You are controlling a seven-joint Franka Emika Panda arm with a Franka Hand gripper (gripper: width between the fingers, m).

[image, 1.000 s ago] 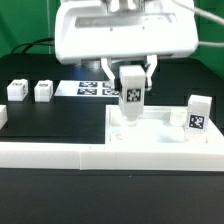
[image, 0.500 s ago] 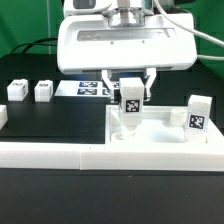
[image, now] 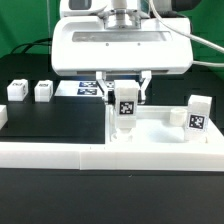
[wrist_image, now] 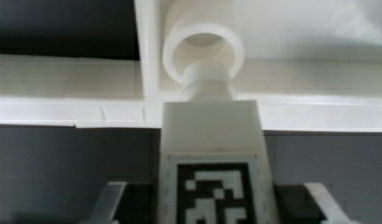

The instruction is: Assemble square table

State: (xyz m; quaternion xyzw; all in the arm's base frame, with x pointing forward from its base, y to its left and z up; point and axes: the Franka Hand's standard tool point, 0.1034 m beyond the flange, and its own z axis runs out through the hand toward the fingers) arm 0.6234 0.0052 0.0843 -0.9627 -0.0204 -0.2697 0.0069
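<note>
Gripper [image: 125,93] clenched on leg block [image: 125,108], frame centre; held upright over slab [image: 165,141]. Likely lining its tip up with corner hole [wrist_image: 206,48].

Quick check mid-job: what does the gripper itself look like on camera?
The gripper has a wide, rounded white body with a grey cylindrical mount on top. Two short white fingers stick out below it. No markings show on the body.
</note>
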